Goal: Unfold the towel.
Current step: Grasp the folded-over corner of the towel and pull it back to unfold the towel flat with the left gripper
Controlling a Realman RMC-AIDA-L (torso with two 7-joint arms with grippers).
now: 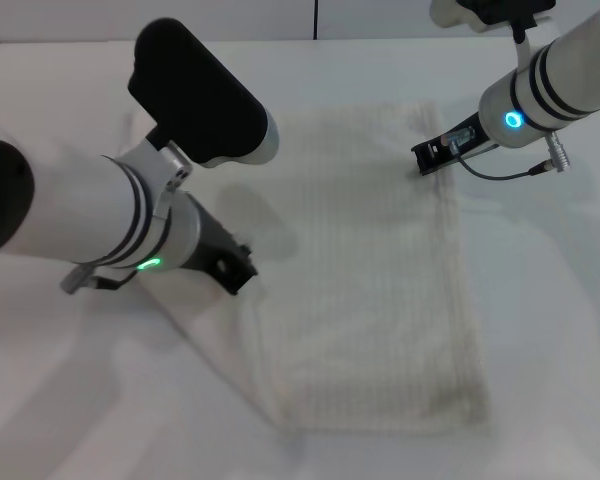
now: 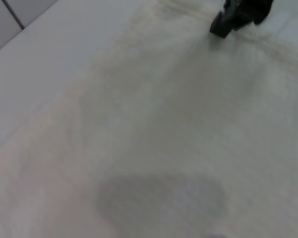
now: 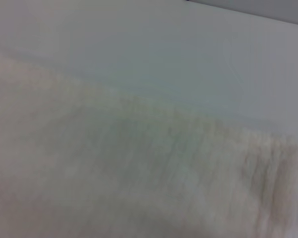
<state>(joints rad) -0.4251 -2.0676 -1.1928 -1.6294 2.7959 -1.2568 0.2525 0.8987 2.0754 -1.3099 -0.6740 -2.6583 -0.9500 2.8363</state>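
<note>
Towel: the towel (image 1: 370, 270) is laid flat on the white worktop (image 1: 550, 330), slightly toward the right of its middle, as a long rectangle running from the far edge toward the near edge; it appears to be folded double, though the fold line cannot be made out.
Left gripper: the left gripper (image 1: 238, 272) is held at the towel's left edge, touching or just above it; whether cloth is pinched cannot be told, and the finger gap is not shown.
Right gripper: the right gripper (image 1: 427, 157) is set at the towel's far right corner, tip down on or just above the cloth; in the left wrist view the dark tip (image 2: 227, 20) is seen against the cloth edge, but open or closed cannot be told.
Step judged: the edges are probably being sought for a grasp before the spread.
Risk, layers: both layers could be pinched together, so the towel would be dragged rather than opened.
Risk, slip: a shallow pinch on soft cloth could be lost once pulled.
Risk, uneven pull: if only one gripper holds, the cloth could be skewed or bunched.
</note>
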